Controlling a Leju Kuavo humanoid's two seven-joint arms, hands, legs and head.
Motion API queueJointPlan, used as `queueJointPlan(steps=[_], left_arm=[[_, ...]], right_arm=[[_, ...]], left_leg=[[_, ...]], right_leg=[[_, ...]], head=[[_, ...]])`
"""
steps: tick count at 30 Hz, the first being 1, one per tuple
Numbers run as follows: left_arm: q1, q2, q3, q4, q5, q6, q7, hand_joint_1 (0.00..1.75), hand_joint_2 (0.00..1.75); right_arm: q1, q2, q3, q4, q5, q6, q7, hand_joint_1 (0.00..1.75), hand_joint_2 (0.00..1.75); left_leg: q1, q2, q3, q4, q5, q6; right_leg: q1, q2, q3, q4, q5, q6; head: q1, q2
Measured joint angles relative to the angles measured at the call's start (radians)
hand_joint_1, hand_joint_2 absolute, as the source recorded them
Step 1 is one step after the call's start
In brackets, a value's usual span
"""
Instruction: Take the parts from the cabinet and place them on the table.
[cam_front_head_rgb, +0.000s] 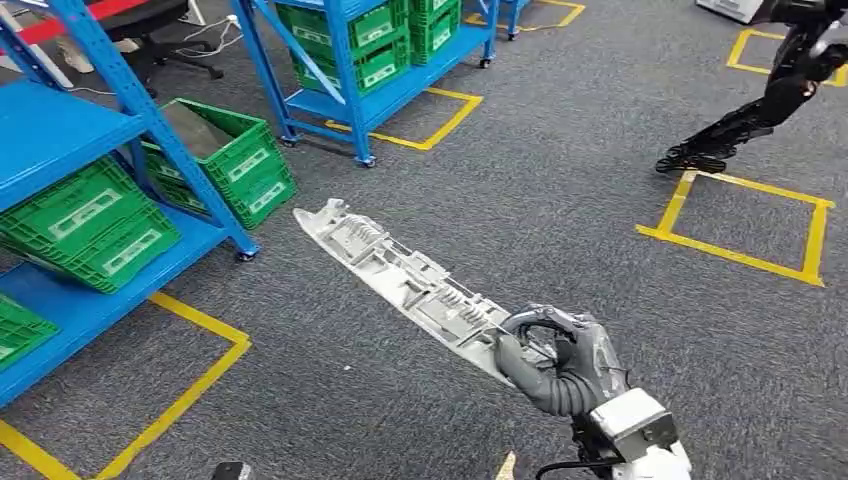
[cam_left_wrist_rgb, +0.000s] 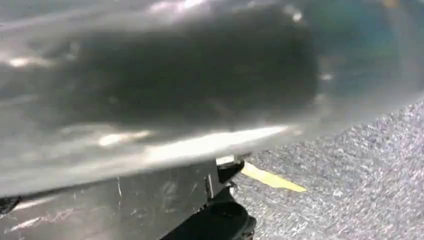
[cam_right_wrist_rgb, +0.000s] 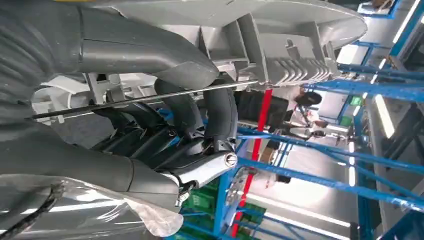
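Observation:
A long pale grey plastic part (cam_front_head_rgb: 400, 280) with ribs and clips is held out over the grey carpet, slanting from my hand up towards the blue shelves. My right hand (cam_front_head_rgb: 560, 365) grips its near end, fingers wrapped over the edge. In the right wrist view the thumb and dark fingers (cam_right_wrist_rgb: 200, 115) close around the part (cam_right_wrist_rgb: 280, 35) and a thin metal rod on it. A blurred grey surface (cam_left_wrist_rgb: 150, 100) sits close in front of the left wrist camera, and how my left hand stands cannot be made out.
Blue shelving (cam_front_head_rgb: 60, 130) with green crates (cam_front_head_rgb: 90, 225) stands at the left, and a second blue rack (cam_front_head_rgb: 370, 60) with crates behind it. Yellow tape squares (cam_front_head_rgb: 740, 215) mark the carpet. Another robot's dark legs (cam_front_head_rgb: 770, 100) stand at the far right.

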Motion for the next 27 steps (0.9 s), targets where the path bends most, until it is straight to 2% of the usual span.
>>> queueJointPlan(steps=[1,2,3,4,5,6,7,8,9,10,11,12,13,15,16,17,18,19,21,22,23,24,26,27], left_arm=[[-0.002,-0.001,0.000,0.000,0.000,-0.003,0.000,0.00,0.00],[-0.004,-0.001,0.000,0.000,-0.001,-0.005,0.000,0.00,0.00],[-0.004,-0.002,0.000,0.000,-0.002,-0.007,0.002,0.00,0.00],[-0.004,-0.003,0.000,0.000,-0.003,-0.010,0.003,0.00,0.00],[-0.003,-0.003,0.000,0.000,-0.004,-0.011,0.005,0.00,0.00],[-0.001,-0.003,0.000,0.000,-0.007,-0.013,0.005,0.00,0.00],[-0.001,-0.003,0.000,0.000,-0.009,-0.013,0.005,0.00,0.00],[0.000,-0.003,0.000,0.000,-0.009,-0.013,0.005,0.00,0.00],[0.000,-0.003,0.000,0.000,-0.009,-0.013,0.005,0.00,0.00],[0.000,-0.003,0.000,0.000,-0.009,-0.013,0.005,0.00,0.00],[0.000,-0.003,0.000,0.000,-0.009,-0.012,0.005,0.00,0.00],[0.000,-0.002,0.000,0.000,-0.009,-0.008,0.005,0.00,0.00],[-0.002,-0.003,0.000,0.000,-0.010,0.000,0.007,0.00,0.00],[0.000,-0.003,0.000,0.000,-0.014,0.013,0.018,0.00,0.00],[0.002,-0.003,0.000,0.000,-0.018,0.017,0.024,0.00,0.00],[0.002,-0.003,0.000,0.000,-0.019,0.018,0.027,0.00,0.00],[0.001,-0.003,-0.001,0.000,-0.021,0.018,0.027,0.00,0.00],[0.002,-0.003,-0.001,0.000,-0.022,0.018,0.030,0.00,0.00],[0.005,-0.002,-0.002,0.000,-0.025,0.018,0.036,0.00,0.00],[0.006,-0.001,-0.002,0.000,-0.029,0.018,0.040,0.00,0.00],[0.006,-0.001,-0.003,0.000,-0.033,0.018,0.043,0.00,0.00],[0.005,-0.001,-0.005,0.000,-0.034,0.018,0.045,0.00,0.00],[0.004,-0.003,-0.006,0.000,-0.036,0.018,0.045,0.00,0.00],[0.004,-0.002,-0.006,0.000,-0.037,0.018,0.045,0.00,0.00]], right_arm=[[0.003,0.000,-0.001,-0.002,0.002,-0.001,0.001,1.75,1.75],[0.007,0.000,-0.001,-0.007,0.004,-0.002,0.002,1.75,1.75],[0.008,0.000,-0.001,-0.011,0.005,-0.004,0.003,1.75,1.75],[0.010,0.000,-0.001,-0.014,0.006,-0.005,0.003,1.75,1.75],[0.013,0.000,-0.001,-0.017,0.008,-0.007,0.003,1.75,1.75],[0.016,0.000,-0.002,-0.018,0.009,-0.010,0.003,1.75,1.75],[0.020,0.000,-0.003,-0.019,0.012,-0.012,0.003,1.75,1.75],[0.025,0.000,-0.005,-0.021,0.014,-0.013,0.003,1.75,1.75],[0.028,0.000,-0.006,-0.022,0.012,-0.013,0.003,1.75,1.75],[0.029,0.000,-0.006,-0.022,0.009,-0.013,0.003,1.75,1.75],[0.028,0.001,-0.007,-0.023,0.006,-0.012,0.005,1.75,1.75],[0.027,0.002,-0.008,-0.025,0.004,-0.011,0.005,1.75,1.75],[0.025,0.003,-0.010,-0.025,0.003,-0.010,0.006,1.75,1.75],[0.023,0.003,-0.011,-0.025,0.000,-0.006,0.007,1.75,1.75],[0.023,0.003,-0.012,-0.027,0.000,-0.004,0.008,1.75,1.75],[0.025,0.003,-0.013,-0.031,0.000,-0.003,0.009,1.75,1.75],[0.024,0.003,-0.014,-0.035,-0.002,-0.003,0.009,1.75,1.75],[0.023,0.003,-0.014,-0.039,-0.002,-0.004,0.009,1.75,1.75],[0.023,0.003,-0.019,-0.048,-0.002,-0.006,0.007,1.75,1.75],[0.024,0.003,-0.024,-0.055,-0.001,-0.007,0.007,1.75,1.75],[0.024,0.003,-0.029,-0.063,-0.001,-0.008,0.007,1.75,1.75],[0.024,0.003,-0.034,-0.072,-0.001,-0.009,0.007,1.75,1.75],[0.022,0.003,-0.038,-0.085,-0.001,-0.010,0.007,1.75,1.75],[0.019,0.003,-0.040,-0.090,0.000,-0.013,0.007,1.75,1.75]], left_leg=[[0.001,0.001,0.000,0.002,-0.005,-0.006],[0.004,-0.010,-0.002,0.014,-0.022,-0.014],[0.004,-0.018,-0.020,0.054,-0.053,-0.016],[0.005,-0.024,-0.052,0.132,-0.095,-0.018],[0.005,-0.025,-0.089,0.217,-0.132,-0.019],[0.005,-0.026,-0.122,0.288,-0.158,-0.019],[0.005,-0.026,-0.138,0.322,-0.157,-0.019],[0.005,-0.027,-0.130,0.304,-0.132,-0.017],[0.005,-0.028,-0.103,0.242,-0.088,-0.013],[0.005,-0.032,-0.065,0.155,-0.039,-0.008],[0.005,-0.045,-0.024,0.063,0.006,-0.002],[0.003,-0.062,-0.007,0.029,-0.002,0.002],[0.004,-0.059,-0.002,0.004,-0.006,0.003],[0.000,-0.056,-0.008,0.010,-0.006,0.004],[0.002,-0.054,-0.007,0.003,-0.002,0.010],[0.009,-0.047,-0.004,-0.007,0.006,0.018],[0.009,-0.045,-0.004,-0.008,0.007,0.024],[0.008,-0.043,-0.005,-0.007,0.007,0.025],[0.007,-0.032,-0.006,-0.007,0.007,0.026],[0.007,-0.028,-0.006,-0.007,0.007,0.026],[0.007,-0.025,-0.005,-0.006,0.006,0.026],[0.007,-0.023,-0.005,-0.006,0.006,0.025],[0.007,-0.021,-0.001,-0.005,0.003,0.020],[0.005,-0.019,-0.001,-0.004,0.001,0.016]], right_leg=[[-0.004,0.004,0.001,-0.005,0.004,-0.008],[-0.006,0.006,0.003,-0.007,0.006,-0.015],[-0.006,0.009,0.002,-0.007,0.006,-0.021],[-0.006,0.013,0.001,-0.007,0.007,-0.026],[-0.004,0.019,0.001,-0.007,0.007,-0.027],[-0.003,0.024,0.001,-0.006,0.007,-0.027],[-0.003,0.030,0.002,-0.006,0.007,-0.027],[-0.002,0.036,0.003,-0.006,0.007,-0.027],[-0.002,0.043,0.005,-0.006,0.007,-0.027],[-0.002,0.050,0.007,-0.006,0.007,-0.027],[-0.002,0.055,0.009,-0.006,0.006,-0.026],[0.003,0.059,0.007,-0.005,0.005,-0.023],[0.002,0.067,-0.002,0.000,0.006,-0.017],[-0.003,0.068,-0.007,-0.004,0.012,-0.006],[-0.002,0.070,-0.006,-0.007,0.013,0.001],[-0.004,0.063,-0.019,0.002,0.003,0.005],[-0.002,0.045,-0.031,0.034,-0.021,0.010],[-0.004,0.036,-0.062,0.104,-0.060,0.014],[-0.006,0.032,-0.141,0.273,-0.130,0.023],[-0.006,0.032,-0.161,0.314,-0.135,0.025],[-0.006,0.031,-0.157,0.304,-0.115,0.026],[-0.006,0.030,-0.133,0.255,-0.083,0.026],[-0.006,0.011,-0.030,0.057,0.007,0.022],[-0.003,-0.008,-0.003,0.004,-0.004,0.019]], head=[[0.000,0.000],[0.000,0.000],[-0.004,0.000],[-0.005,0.000],[-0.005,0.000],[-0.005,0.000],[-0.005,0.000],[-0.005,0.000],[-0.005,0.000],[-0.005,0.000],[-0.005,0.000],[-0.003,0.000],[-0.004,0.000],[-0.005,0.000],[-0.005,0.000],[-0.005,0.000],[0.000,0.000],[0.004,0.000],[0.003,0.000],[0.003,0.000],[0.003,0.000],[0.003,0.000],[0.003,0.000],[0.003,0.000]])
